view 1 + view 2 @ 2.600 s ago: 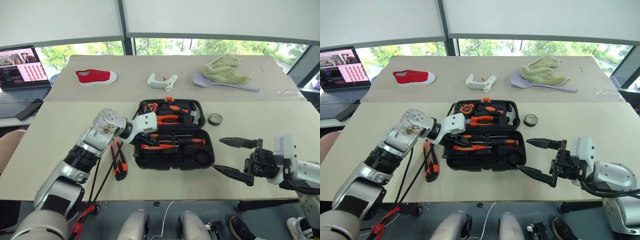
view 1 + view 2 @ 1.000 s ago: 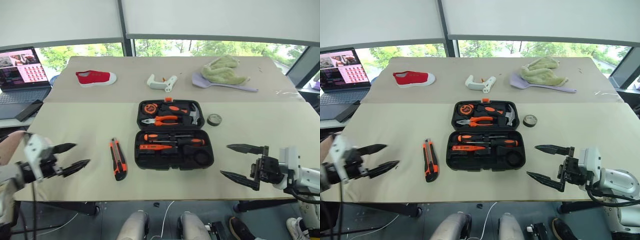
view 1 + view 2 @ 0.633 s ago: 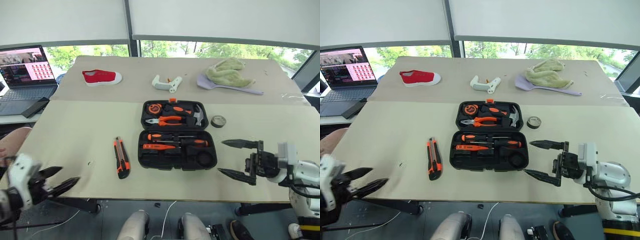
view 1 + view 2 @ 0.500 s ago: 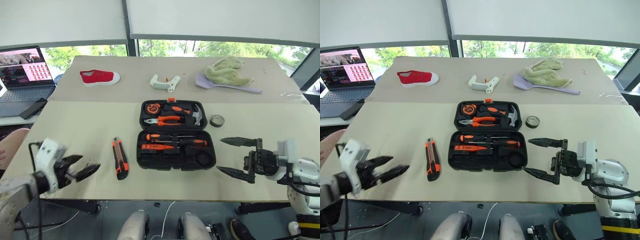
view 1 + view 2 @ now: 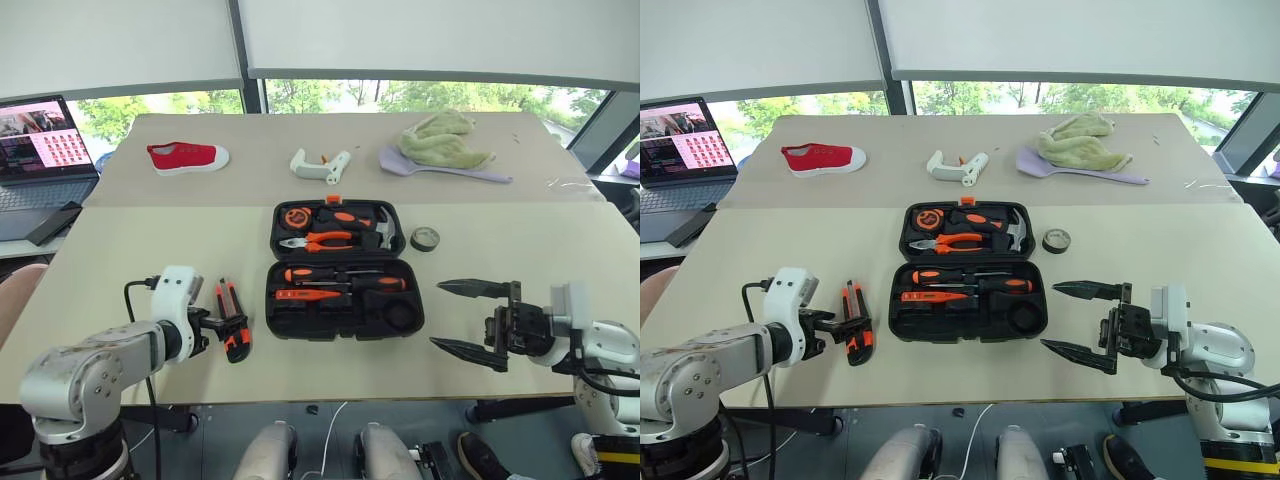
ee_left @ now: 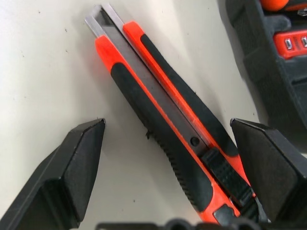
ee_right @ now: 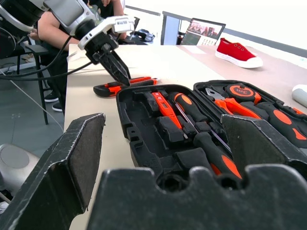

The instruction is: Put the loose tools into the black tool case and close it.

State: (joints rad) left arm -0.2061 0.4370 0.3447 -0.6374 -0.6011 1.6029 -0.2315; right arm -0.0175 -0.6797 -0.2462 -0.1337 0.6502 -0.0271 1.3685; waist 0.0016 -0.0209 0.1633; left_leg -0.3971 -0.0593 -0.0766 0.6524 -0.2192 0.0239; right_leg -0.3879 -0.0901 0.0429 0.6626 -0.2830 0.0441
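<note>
Table (image 5: 150,250): 2 beige tops butted together, the seam running across behind the case; the near edge passes just under both grippers.

Case (image 5: 343,268): black, open flat at the middle of the near top, orange latch at its far edge. Far half holds pliers (image 5: 318,241), hammer (image 5: 385,232) and a tape measure. Near half holds 2 screwdrivers (image 5: 345,275) and a slim tester (image 5: 310,294); a round slot at its right end is unfilled.

Knife (image 5: 232,317): orange-black, flat on the table just left of the case, lying roughly parallel to the case's left wall with a narrow strip of bare table between.

Tape roll (image 5: 425,238): small, dark, flat on the table just right of the case's far half.

Left gripper (image 6: 168,158): fingers spread wide, 1 on each side of the knife's rear end, low over it; contact cannot be told.

Right gripper (image 5: 462,318): fingers spread wide, holding nothing, pointing toward the case's right wall, bare table between.

Far top: red shoe (image 5: 187,156), white glue gun (image 5: 321,165), cloth (image 5: 443,140). Laptop (image 5: 42,150) on a side table at left.
</note>
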